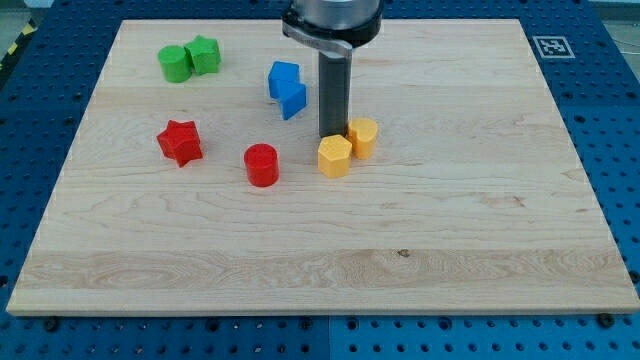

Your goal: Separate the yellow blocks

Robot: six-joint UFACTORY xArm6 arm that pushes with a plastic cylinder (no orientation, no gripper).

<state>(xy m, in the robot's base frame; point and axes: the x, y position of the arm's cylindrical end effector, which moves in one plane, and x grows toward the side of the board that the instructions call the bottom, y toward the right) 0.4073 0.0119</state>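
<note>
Resting on the bench (420, 250), two yellow blocks touch: a hexagonal yellow block (334, 156) and, just to its upper right, a rounder yellow block (363, 136). My tip (333, 137) stands just behind the hexagonal one, next to the seam between them. No pincer is fitted, so nothing opens or closes. Both blocks look small, rigid and light, likely to slide freely; I judge a push on one flat side face, near its middle, safest against spinning.
</note>
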